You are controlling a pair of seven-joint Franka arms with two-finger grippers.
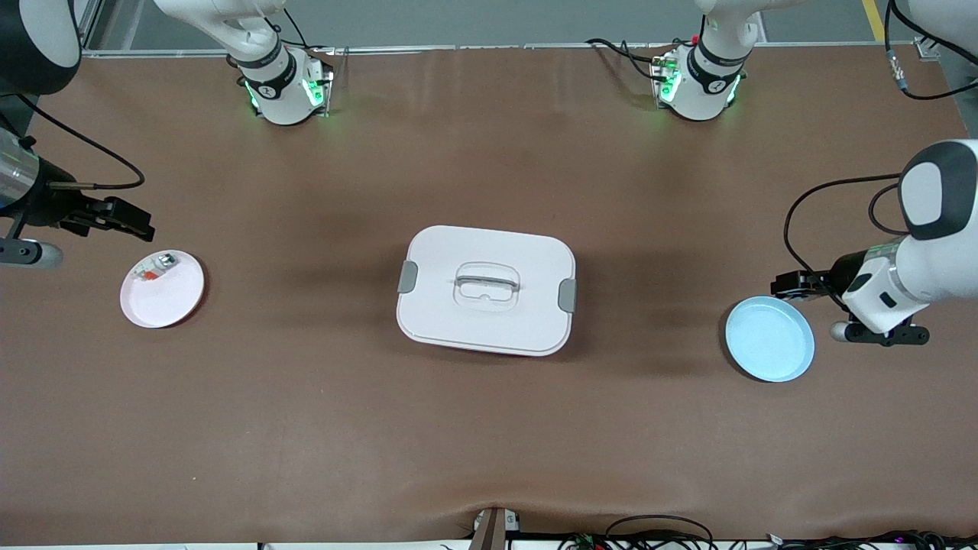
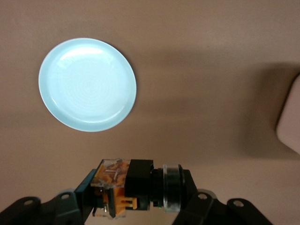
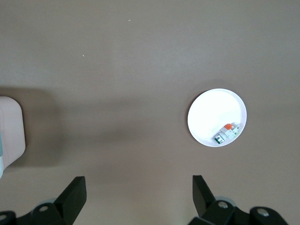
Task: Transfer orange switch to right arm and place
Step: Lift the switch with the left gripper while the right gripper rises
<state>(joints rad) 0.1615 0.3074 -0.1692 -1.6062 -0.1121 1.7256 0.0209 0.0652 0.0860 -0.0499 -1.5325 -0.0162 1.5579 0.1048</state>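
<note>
My left gripper (image 2: 136,199) is shut on the orange switch (image 2: 115,177), a small black part with an orange body and a clear cover, held crosswise between the fingers. In the front view the left gripper (image 1: 795,286) hangs over the table just beside the light blue plate (image 1: 769,338), which is empty; the plate also shows in the left wrist view (image 2: 87,84). I cannot make out the switch in the front view. My right gripper (image 1: 130,220) is open and empty beside the white plate (image 1: 162,289). It also shows open in the right wrist view (image 3: 139,193).
A small white-grey part with a red-orange bit (image 1: 157,267) lies in the white plate (image 3: 211,115), seen too in the right wrist view (image 3: 228,132). A white lidded box (image 1: 486,289) with grey clips stands mid-table.
</note>
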